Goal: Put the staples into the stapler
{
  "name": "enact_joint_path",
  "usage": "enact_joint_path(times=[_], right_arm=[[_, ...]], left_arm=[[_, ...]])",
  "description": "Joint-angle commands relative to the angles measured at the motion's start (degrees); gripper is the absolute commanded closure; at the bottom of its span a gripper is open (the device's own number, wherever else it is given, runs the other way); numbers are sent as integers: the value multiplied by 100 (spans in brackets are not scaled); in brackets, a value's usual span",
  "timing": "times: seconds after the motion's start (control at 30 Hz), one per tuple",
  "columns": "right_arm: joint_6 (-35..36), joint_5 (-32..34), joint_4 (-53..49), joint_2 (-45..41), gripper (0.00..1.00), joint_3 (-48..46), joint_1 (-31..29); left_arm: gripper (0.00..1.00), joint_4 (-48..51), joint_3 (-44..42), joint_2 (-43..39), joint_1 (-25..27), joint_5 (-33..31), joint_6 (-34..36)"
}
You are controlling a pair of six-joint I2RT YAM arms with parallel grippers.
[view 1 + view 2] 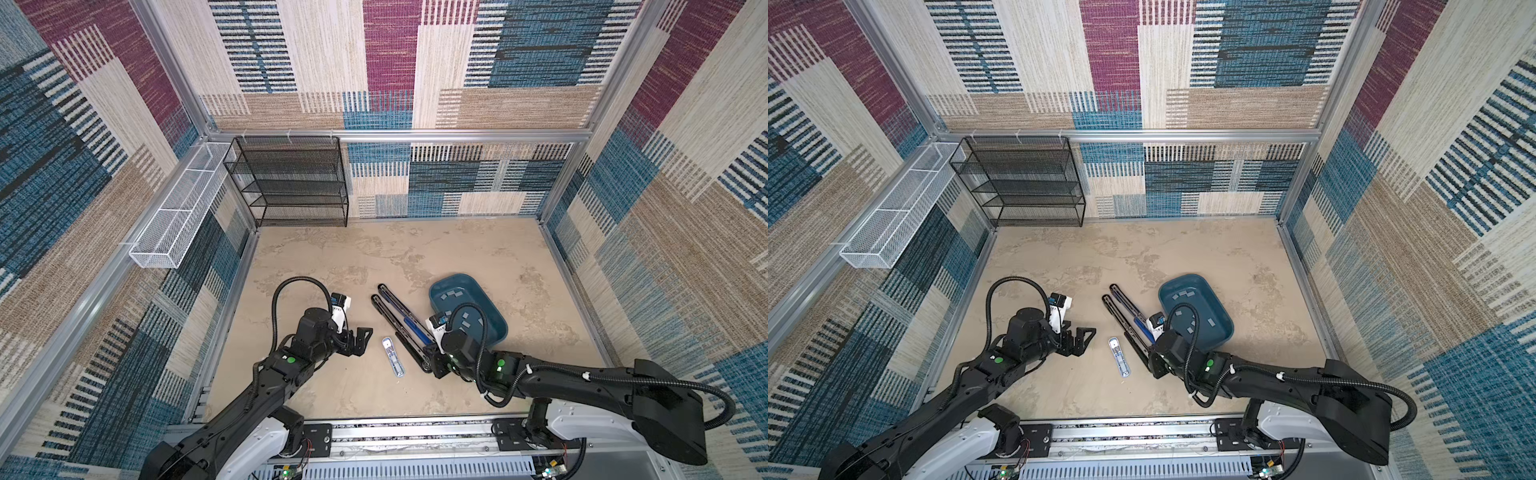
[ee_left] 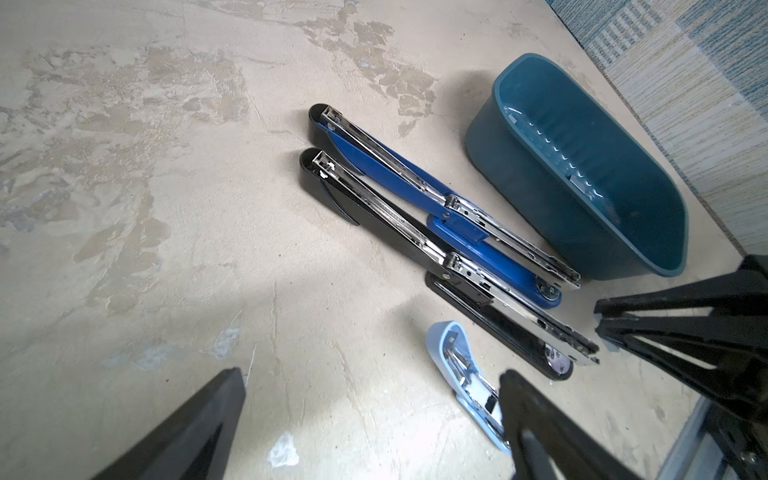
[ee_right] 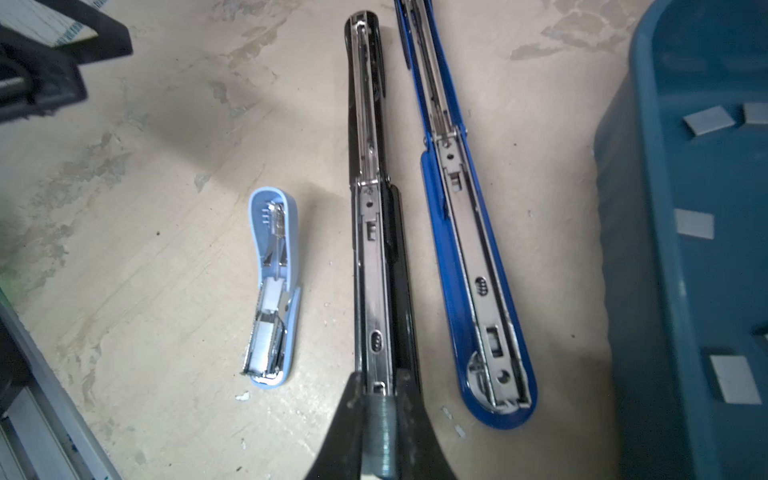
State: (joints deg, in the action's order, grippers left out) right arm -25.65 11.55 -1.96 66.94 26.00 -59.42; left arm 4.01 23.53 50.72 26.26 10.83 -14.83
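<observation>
Top views: left gripper (image 1: 363, 341), jaws wide apart, holding nothing, left of light-blue stapler (image 1: 392, 357). Right gripper (image 1: 430, 365) at near end of black stapler (image 1: 395, 328); blue stapler (image 1: 411, 322) alongside. Staples (image 1: 453, 296) loose in teal bin (image 1: 500, 332) on table (image 1: 374, 399).
Left wrist: both long staplers opened flat, side by side, next to bin.
Right wrist: right gripper's fingers (image 3: 415, 415) pressed together on ribbed grey staple strip (image 3: 380, 434) at black stapler's rail end.
</observation>
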Motion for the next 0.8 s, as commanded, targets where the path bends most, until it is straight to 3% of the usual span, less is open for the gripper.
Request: enact_joint_path(times=[0.0, 0.77], right_arm=[[60, 134, 279, -49, 85, -29, -25], [321, 40, 521, 651, 86, 304, -43]], left_arm=[[1, -147, 47, 28, 1, 1, 94], [1, -130, 109, 174, -9, -46, 90]])
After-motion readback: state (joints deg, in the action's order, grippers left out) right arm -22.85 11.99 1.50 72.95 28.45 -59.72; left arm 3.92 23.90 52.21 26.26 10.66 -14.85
